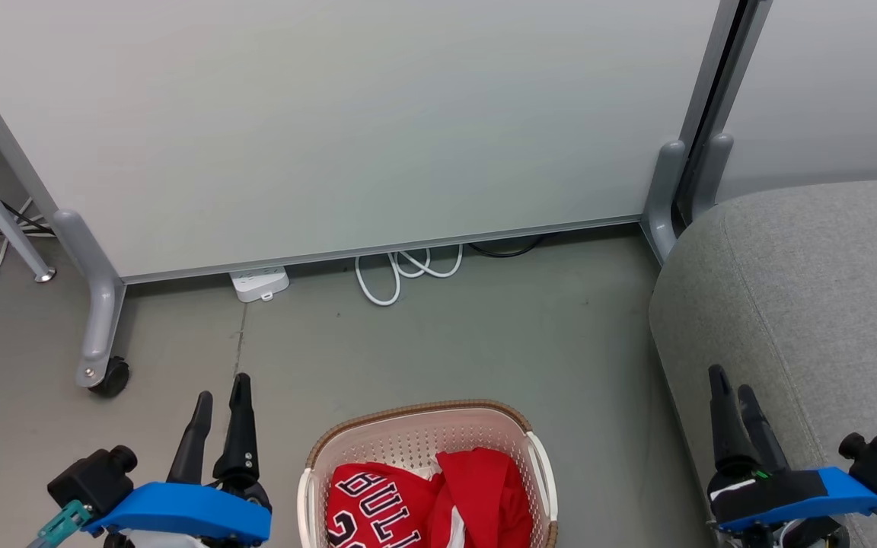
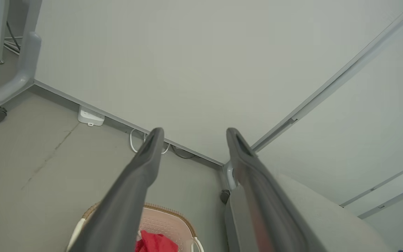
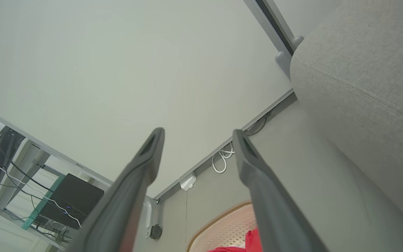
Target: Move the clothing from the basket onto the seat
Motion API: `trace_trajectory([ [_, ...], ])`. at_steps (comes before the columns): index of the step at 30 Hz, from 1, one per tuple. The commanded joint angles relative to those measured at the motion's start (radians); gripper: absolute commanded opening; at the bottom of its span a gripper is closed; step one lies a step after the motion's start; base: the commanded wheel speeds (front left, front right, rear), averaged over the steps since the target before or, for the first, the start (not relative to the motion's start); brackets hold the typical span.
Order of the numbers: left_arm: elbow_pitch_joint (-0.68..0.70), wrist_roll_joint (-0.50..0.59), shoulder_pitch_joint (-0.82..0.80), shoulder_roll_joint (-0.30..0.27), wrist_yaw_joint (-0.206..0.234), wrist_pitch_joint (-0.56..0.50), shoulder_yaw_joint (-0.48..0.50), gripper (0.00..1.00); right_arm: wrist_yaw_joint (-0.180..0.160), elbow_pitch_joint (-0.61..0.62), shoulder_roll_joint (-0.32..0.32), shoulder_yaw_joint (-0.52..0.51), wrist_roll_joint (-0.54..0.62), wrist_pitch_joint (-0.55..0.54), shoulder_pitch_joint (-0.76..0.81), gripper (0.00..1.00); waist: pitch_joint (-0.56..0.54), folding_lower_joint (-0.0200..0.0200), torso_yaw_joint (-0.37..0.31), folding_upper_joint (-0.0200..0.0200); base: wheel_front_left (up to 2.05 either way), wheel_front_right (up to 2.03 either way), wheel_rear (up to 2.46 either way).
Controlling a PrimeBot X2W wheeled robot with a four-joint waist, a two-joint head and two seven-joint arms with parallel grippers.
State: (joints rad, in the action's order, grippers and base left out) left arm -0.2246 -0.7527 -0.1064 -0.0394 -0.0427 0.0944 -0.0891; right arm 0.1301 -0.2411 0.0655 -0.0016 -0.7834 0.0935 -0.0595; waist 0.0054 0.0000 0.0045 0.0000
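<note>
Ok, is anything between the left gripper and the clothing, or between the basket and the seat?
Nothing visible. The left gripper hangs open beside the basket, the clothing lies uncovered inside it, and only bare floor separates the basket from the seat.

Left gripper (image 1: pixel 222 387) and right gripper (image 1: pixel 730 380) hover at the sides, fingers parted, pointing forward

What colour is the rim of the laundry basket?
Brown and woven-looking, on the cream basket; clearest in the head view.
</note>
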Motion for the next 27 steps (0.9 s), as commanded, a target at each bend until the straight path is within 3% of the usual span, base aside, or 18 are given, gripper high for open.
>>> trace_trajectory([
  [1,0.004,0.039,-0.028,-0.008,0.006,0.01,-0.008,1.0,0.001,0.007,0.008,0.005,0.035,0.011,-0.014,1.0,0.0,0.0,0.0,0.0,0.0,0.0,0.0],
  [27,-0.029,0.347,-0.039,-0.01,0.032,0.081,-0.065,1.0,0.001,-0.023,-0.005,0.016,0.34,0.081,-0.006,1.0,-0.006,0.0,0.0,0.0,0.0,0.0,0.0],
])
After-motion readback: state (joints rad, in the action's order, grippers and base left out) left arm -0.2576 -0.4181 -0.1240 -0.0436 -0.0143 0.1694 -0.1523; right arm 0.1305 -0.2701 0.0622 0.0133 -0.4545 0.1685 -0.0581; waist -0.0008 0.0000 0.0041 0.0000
